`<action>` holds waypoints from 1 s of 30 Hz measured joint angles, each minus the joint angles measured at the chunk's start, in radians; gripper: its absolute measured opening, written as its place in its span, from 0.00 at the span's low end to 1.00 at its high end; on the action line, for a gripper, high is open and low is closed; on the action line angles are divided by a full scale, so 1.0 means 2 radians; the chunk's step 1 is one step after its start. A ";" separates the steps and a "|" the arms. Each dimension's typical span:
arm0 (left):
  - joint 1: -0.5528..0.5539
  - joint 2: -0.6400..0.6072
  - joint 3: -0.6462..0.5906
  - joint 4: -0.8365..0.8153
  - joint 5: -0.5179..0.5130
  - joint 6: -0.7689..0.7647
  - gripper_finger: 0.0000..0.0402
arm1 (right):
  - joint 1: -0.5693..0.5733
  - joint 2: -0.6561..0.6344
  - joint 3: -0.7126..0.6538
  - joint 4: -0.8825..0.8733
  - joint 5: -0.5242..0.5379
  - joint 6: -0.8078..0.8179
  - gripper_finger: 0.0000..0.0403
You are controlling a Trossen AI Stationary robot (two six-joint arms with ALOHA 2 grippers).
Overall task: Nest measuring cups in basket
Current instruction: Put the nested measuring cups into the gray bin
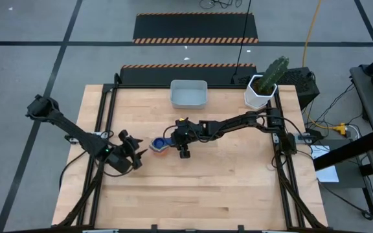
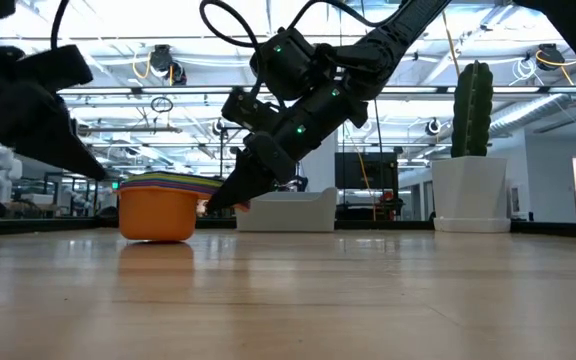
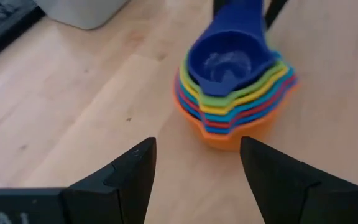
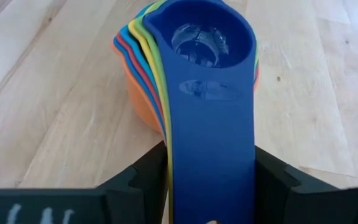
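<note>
Wooden tabletop point(image 1: 199, 188), near half bare of task items. Cups point(image 1: 160, 146) sit as one nested stack near the middle of the tabletop, slightly toward the left edge: orange cup point(image 3: 238, 134) at the bottom, then red, blue, yellow and green rims, dark blue cup point(image 4: 207, 74) on top. Exact count of layers cannot be read.

Right gripper point(image 4: 210, 180) reaches in from the right edge; its fingers pinch the long handle of the dark blue cup, whose bowl sits in the stack. Whether that cup is fully seated cannot be told.

Left gripper point(image 3: 194, 171) is moving just beside the stack on its left side, fingers spread, holding nothing.

Farther back, basket point(image 1: 188, 94) stands at the middle of the far edge, well apart from the stack. Nothing shows inside it in the overhead view. White pot with cactus point(image 1: 264, 87) stands at the far right corner; not part of the task.

Judgement: nesting looks done or nearly so; transfer of the stack into the basket is not yet done, so roughly the second half remains.
</note>
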 joint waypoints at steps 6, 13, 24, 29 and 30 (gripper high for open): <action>-0.010 -0.011 -0.021 0.029 0.016 0.003 0.59 | 0.000 0.000 0.000 -0.002 0.001 -0.009 0.38; 0.024 0.000 -0.111 0.202 0.037 0.021 0.49 | -0.001 0.000 0.000 -0.003 0.001 -0.011 0.38; 0.084 0.000 -0.136 0.321 0.093 0.142 0.27 | -0.001 0.000 0.000 -0.003 0.002 -0.013 0.38; 0.098 0.000 -0.136 0.323 0.101 0.153 0.26 | -0.004 0.000 0.000 -0.004 0.004 -0.014 0.38; 0.099 0.000 -0.136 0.327 0.102 0.156 0.26 | -0.004 0.000 0.000 -0.004 0.004 -0.015 0.38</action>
